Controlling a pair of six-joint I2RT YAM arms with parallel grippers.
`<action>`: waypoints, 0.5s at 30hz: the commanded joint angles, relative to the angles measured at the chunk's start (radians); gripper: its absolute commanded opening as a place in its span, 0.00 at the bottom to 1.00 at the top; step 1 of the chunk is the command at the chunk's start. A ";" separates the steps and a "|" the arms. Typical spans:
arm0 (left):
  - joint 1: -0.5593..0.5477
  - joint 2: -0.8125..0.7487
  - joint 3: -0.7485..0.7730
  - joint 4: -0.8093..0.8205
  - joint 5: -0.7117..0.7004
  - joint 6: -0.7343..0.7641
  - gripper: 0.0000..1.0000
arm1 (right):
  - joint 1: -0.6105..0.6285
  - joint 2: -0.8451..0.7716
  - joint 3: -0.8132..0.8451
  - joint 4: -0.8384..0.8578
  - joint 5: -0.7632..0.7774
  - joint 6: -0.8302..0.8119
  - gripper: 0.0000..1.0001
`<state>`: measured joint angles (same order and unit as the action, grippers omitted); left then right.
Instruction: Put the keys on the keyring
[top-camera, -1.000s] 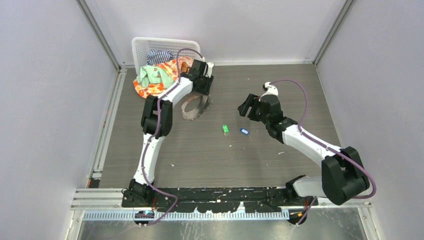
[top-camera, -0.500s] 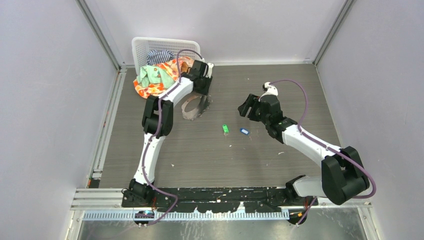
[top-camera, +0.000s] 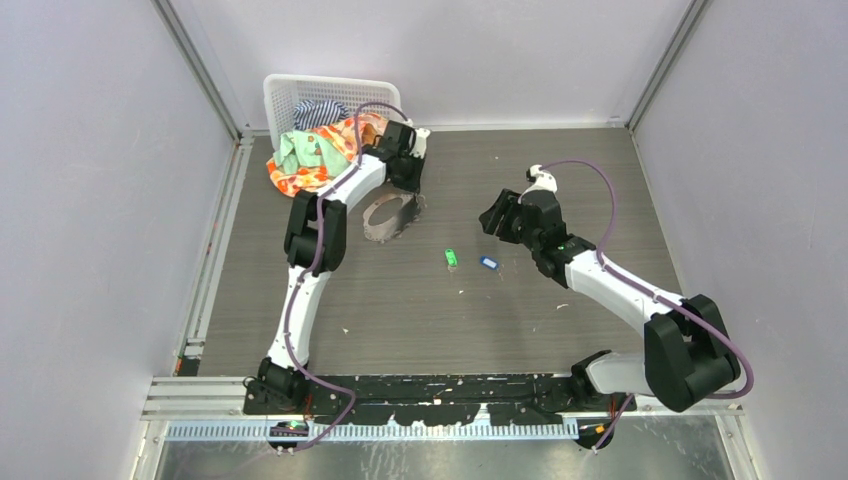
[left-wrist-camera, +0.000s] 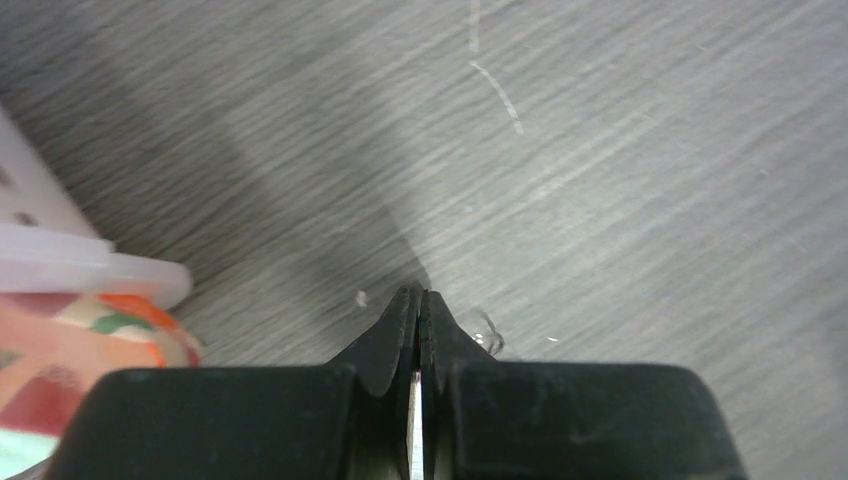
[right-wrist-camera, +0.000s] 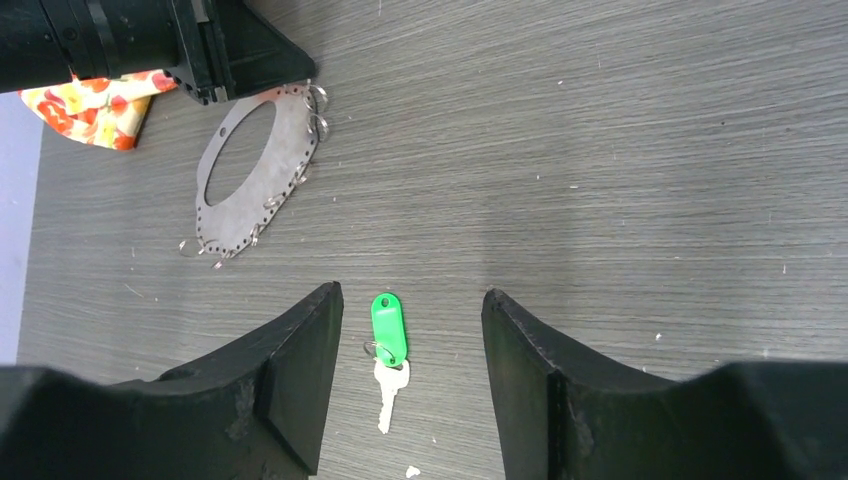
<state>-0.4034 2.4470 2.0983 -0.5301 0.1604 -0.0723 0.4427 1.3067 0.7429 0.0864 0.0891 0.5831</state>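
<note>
The keyring (top-camera: 378, 232) is a flat grey oval plate with small wire rings along its rim, lying left of centre. My left gripper (top-camera: 408, 188) stands at its far edge, jaws shut; in the left wrist view (left-wrist-camera: 420, 293) a thin silvery strip shows between the pads and one small wire ring (left-wrist-camera: 487, 340) sits beside them. Two keys lie on the table, one with a green tag (top-camera: 451, 257) and one with a blue tag (top-camera: 488, 263). My right gripper (top-camera: 497, 215) hangs open above them. From the right wrist (right-wrist-camera: 410, 292) the green key (right-wrist-camera: 388, 330) lies between the fingers and the keyring (right-wrist-camera: 290, 160) lies beyond.
A white mesh basket (top-camera: 300, 88) stands at the back left with colourful clothes (top-camera: 312, 158) spilling over its front. Aluminium rails (top-camera: 205, 260) and pale walls bound the table on the left, right and back.
My left gripper has closed at the keyring's far edge, and the keyring has shifted slightly. My right gripper has narrowed a little and barely moved.
</note>
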 joint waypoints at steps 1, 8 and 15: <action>0.006 -0.045 0.036 -0.041 0.194 0.040 0.00 | 0.004 -0.047 0.005 0.028 0.013 0.008 0.57; 0.005 -0.177 -0.017 -0.189 0.323 0.255 0.00 | 0.005 -0.078 0.007 0.086 -0.063 0.005 0.50; 0.000 -0.420 -0.077 -0.395 0.420 0.468 0.00 | 0.006 -0.122 -0.054 0.329 -0.307 -0.004 0.46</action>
<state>-0.4038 2.2337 2.0163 -0.7860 0.4664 0.2367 0.4427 1.2293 0.7101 0.2134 -0.0494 0.5816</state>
